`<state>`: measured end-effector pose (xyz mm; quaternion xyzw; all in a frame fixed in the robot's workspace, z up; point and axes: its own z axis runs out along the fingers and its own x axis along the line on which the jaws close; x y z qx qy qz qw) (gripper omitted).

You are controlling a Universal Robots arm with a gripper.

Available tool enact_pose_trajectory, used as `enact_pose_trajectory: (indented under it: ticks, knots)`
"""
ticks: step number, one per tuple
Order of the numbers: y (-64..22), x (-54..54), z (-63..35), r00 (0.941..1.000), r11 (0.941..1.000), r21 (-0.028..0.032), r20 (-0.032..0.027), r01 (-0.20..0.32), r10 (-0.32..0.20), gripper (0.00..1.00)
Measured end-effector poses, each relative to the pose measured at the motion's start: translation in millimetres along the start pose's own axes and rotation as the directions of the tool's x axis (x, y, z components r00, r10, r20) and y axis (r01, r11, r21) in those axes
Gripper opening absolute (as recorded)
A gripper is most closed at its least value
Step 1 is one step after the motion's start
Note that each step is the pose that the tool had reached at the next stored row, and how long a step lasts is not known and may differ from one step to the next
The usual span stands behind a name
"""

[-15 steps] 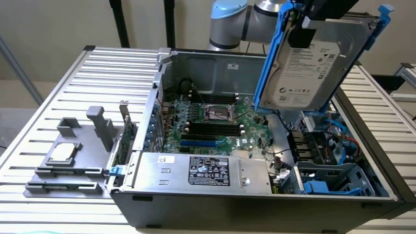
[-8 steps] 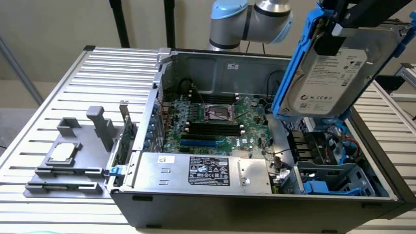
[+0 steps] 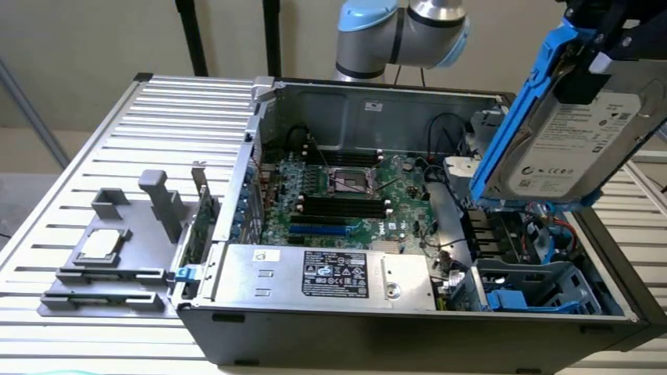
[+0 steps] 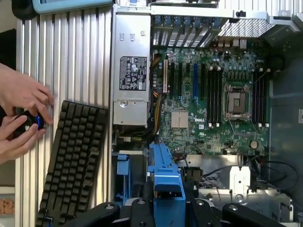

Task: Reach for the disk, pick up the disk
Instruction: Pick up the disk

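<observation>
Disk (image 3: 579, 137): silver drive with a white printed label and a bright blue frame along its edges, hanging tilted in the air above the drive bay end of the open computer case (image 3: 312, 328), at the exterior view's right. It is clear of the case and touching nothing below it.

Gripper (image 3: 610, 39): dark fingers are clamping the upper end of the disk and holding it aloft. In the wrist view the gripper (image 4: 168, 208) is closing on the blue frame from both sides, with the frame's end standing between the black fingers (image 4: 141, 213).

Arm: a pale blue and silver joint (image 3: 401, 31) is showing behind the case, at the top of the exterior view.

Case interior: the green motherboard (image 3: 344, 187) is lying exposed with its empty processor socket (image 3: 352, 182) near the middle; the silver power supply (image 3: 323, 273) with a black label is sitting along the near wall. Blue plastic brackets (image 3: 521, 301) are sitting in the drive bay beneath the lifted disk.

Table (image 3: 125, 156): a ribbed metal surface is carrying the case. To the exterior view's left of the case, a grey fixture (image 3: 115, 250) is holding a small square silver chip (image 3: 101, 244).

Person: two hands (image 4: 21, 118) are gripping a small dark object with a blue part, just beside a black keyboard (image 4: 73, 161) that is lying on the ribbed table next to the case.
</observation>
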<state>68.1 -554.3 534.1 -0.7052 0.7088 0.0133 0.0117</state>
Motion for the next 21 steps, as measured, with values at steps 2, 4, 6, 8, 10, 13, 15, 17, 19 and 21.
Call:
enact_pose_trajectory:
  ticks: [2,4,6,8,10,13,15,17,19,21]
  knots:
    - [-6.5,3.8,-0.2,1.0000,1.0000,-0.0001,0.0001,0.000,0.000,0.32]
    - [-12.3,7.5,-0.3,1.0000,1.0000,-0.0002,0.0004,0.000,0.000,0.32]
    - [-17.3,11.7,-0.4,1.0000,1.0000,-0.0004,0.0009,0.000,0.000,0.32]
    - [-21.5,16.2,-0.6,1.0000,1.0000,-0.0006,0.0015,0.000,0.000,0.32]
    - [-24.9,20.9,-0.7,1.0000,1.0000,-0.0007,0.0025,0.000,0.000,0.32]
    - [-29.9,27.9,-0.9,1.0000,1.0000,-0.0010,0.0043,0.000,0.000,0.32]
    - [-32.1,30.1,-1.0,1.0000,1.0000,-0.0018,0.0044,0.000,0.000,0.32]
    - [-32.5,30.3,-1.0,1.0000,1.0000,-0.0024,0.0044,0.000,0.000,0.32]
    - [-32.6,30.3,-1.0,1.0000,1.0000,-0.0025,0.0045,0.000,0.000,0.32]
    - [-32.6,30.3,-1.0,1.0000,1.0000,-0.0025,0.0045,0.000,0.000,0.32]
